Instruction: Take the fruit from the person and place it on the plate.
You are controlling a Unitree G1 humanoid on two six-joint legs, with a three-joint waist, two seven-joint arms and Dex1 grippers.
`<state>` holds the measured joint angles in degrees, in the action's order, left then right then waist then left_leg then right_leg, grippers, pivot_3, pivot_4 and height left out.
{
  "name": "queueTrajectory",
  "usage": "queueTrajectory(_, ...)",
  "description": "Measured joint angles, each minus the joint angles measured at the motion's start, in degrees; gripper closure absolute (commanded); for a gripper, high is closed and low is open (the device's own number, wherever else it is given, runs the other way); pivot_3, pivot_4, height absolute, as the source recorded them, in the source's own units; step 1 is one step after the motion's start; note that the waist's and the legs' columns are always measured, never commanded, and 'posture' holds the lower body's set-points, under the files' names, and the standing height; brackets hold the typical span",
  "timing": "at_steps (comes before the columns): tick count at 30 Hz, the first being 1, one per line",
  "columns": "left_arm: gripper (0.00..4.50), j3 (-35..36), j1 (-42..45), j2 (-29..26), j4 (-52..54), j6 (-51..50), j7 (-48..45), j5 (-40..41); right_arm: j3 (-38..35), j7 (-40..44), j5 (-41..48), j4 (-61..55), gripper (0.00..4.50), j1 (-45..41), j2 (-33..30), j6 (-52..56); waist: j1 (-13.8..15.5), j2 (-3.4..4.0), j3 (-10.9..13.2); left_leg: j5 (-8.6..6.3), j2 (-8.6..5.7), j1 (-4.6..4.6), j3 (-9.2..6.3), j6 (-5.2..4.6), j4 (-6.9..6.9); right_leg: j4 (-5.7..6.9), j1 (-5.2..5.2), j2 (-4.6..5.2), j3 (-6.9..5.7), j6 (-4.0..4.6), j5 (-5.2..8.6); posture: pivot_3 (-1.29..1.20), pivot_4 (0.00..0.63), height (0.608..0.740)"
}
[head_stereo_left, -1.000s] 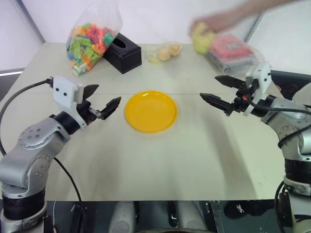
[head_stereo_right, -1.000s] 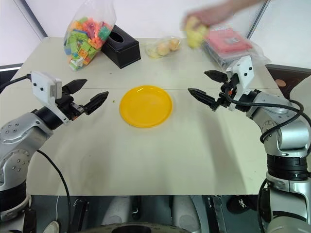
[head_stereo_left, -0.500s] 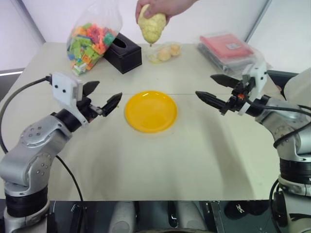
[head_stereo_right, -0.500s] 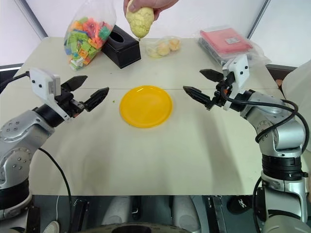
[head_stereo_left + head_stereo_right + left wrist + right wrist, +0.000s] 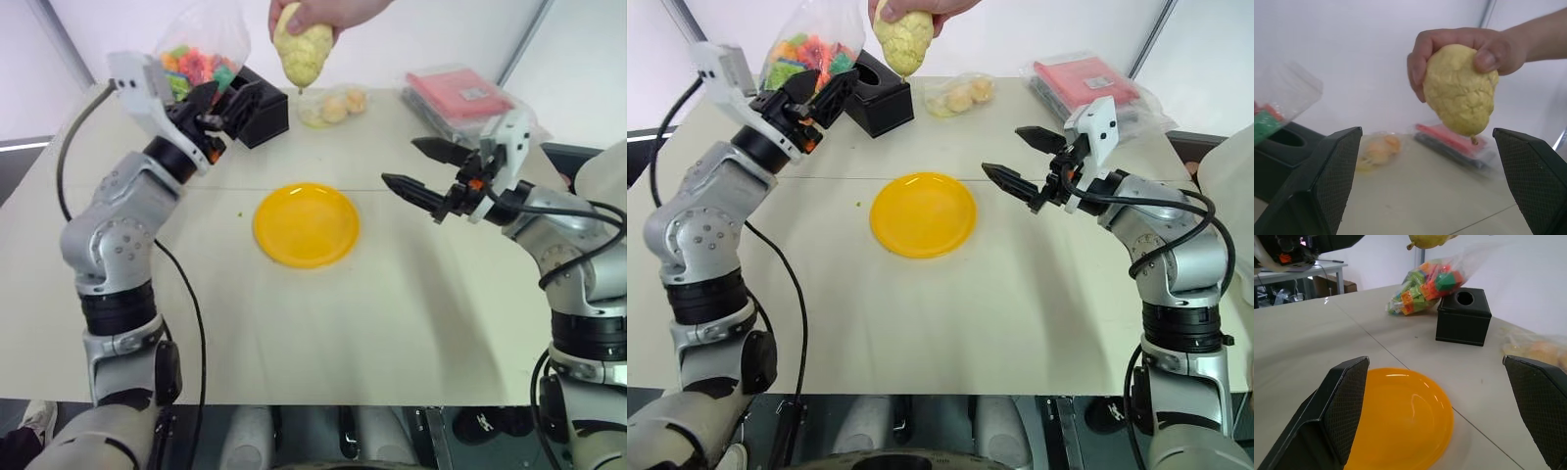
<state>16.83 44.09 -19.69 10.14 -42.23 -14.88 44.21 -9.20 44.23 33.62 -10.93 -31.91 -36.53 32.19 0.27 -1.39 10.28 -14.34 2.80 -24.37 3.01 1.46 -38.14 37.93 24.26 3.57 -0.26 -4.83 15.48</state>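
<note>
One fruit (image 5: 303,54), pale yellow and bumpy, is hanging from one person's hand (image 5: 328,14) above the far edge of the table (image 5: 392,294), at about 12 o'clock from the single plate (image 5: 306,224). Two grippers are showing: the left gripper (image 5: 226,103) is standing wide open just beside the fruit, at its 8 o'clock, not touching it. The right gripper (image 5: 423,168) is spreading open well apart, at the fruit's 4 o'clock.
</note>
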Motion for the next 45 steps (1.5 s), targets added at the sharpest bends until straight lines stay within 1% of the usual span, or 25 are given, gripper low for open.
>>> queueTrajectory(3, 0.02, 0.27, 2.66, 1.43, -3.37, -0.89, -0.59, 2.64, 0.14, -0.14, -0.33, 0.0, 0.0, 0.0, 0.71, -0.47, 0.04, 0.0, 0.0, 0.0, 0.0, 0.0, 0.0, 0.0, 0.0, 0.01, 0.0, 0.0, 0.0, 0.0, 0.0, 0.0, 0.15, 0.731)
queueTrajectory(8, 0.02, -0.56, 5.47, 1.52, -5.86, -0.79, -1.74, 2.27, 0.29, -0.25, -0.89, -0.01, 0.0, 0.17, 0.97, -0.64, 0.06, 0.0, 0.0, 0.0, 0.0, 0.0, 0.0, 0.01, 0.0, 0.01, 0.0, -0.01, 0.0, 0.0, 0.0, 0.0, 0.15, 0.731)
queueTrajectory(13, 0.02, -2.32, 8.84, 2.22, -10.28, 1.45, -2.64, -0.11, 0.52, -0.49, -1.37, -0.06, 0.0, 1.04, 1.34, -1.27, 0.17, 0.0, 0.0, 0.01, -0.01, 0.0, 0.01, 0.01, 0.0, 0.01, 0.0, -0.01, 0.0, 0.0, 0.0, 0.0, 0.15, 0.731)
queueTrajectory(25, 0.02, -3.71, 11.93, 4.38, -20.93, 5.92, -4.56, -5.19, 0.55, -1.51, -1.4, -0.76, 0.0, 1.87, 1.33, -1.29, 0.28, 0.0, 0.0, 0.01, -0.01, -0.01, 0.01, 0.01, 0.0, 0.0, 0.0, -0.01, -0.01, 0.0, 0.0, 0.0, 0.15, 0.731)
queueTrajectory(36, 0.02, -3.74, 14.8, 5.22, -24.59, 6.67, -8.22, -5.35, 0.68, -2.32, -1.48, -1.73, 0.0, 2.22, 1.32, -1.29, 0.27, 0.0, 0.0, 0.01, -0.01, -0.01, 0.01, 0.01, 0.0, 0.0, 0.0, -0.02, -0.01, 0.0, 0.0, 0.0, 0.15, 0.731)
queueTrajectory(45, 0.02, -3.72, 16.89, 5.82, -28.27, 8.28, -8.91, -6.53, 0.74, -2.87, -1.8, -2.0, 0.0, 2.23, 1.32, -1.29, 0.28, 0.0, 0.0, 0.01, -0.01, -0.01, 0.01, 0.01, 0.0, 0.0, 0.0, -0.01, -0.01, 0.0, 0.0, 0.0, 0.15, 0.731)
